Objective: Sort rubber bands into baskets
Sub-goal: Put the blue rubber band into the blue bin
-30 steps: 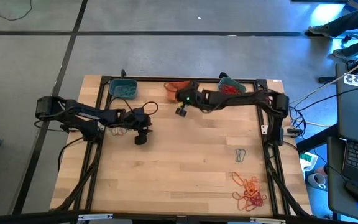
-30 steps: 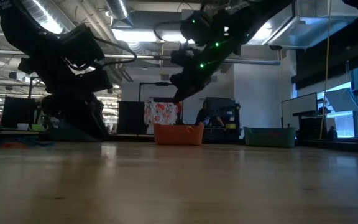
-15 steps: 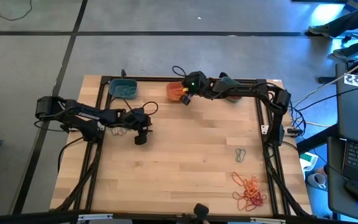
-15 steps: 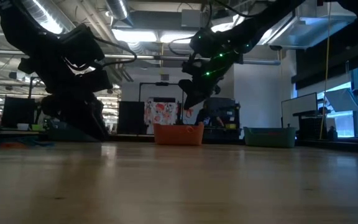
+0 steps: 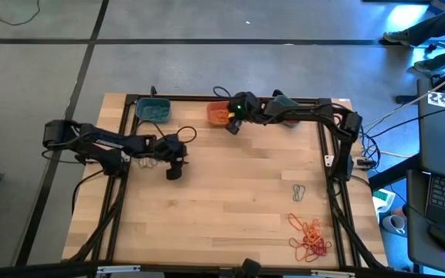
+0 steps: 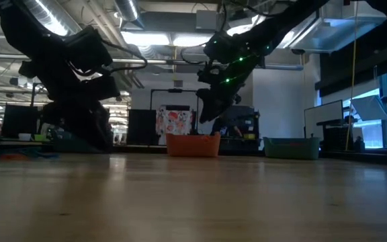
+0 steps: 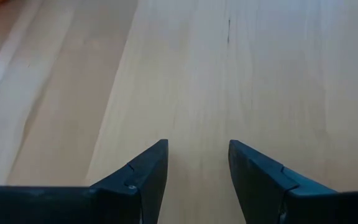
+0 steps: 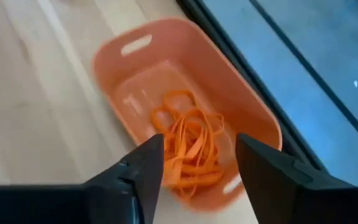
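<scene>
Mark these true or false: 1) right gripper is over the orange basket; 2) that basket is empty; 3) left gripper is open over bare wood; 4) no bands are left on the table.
1) True: the right gripper hangs open above the orange basket.
2) False: orange rubber bands lie inside it.
3) True: the left gripper shows only bare table between its fingers.
4) False: an orange pile and grey bands remain near the right arm's side.
</scene>
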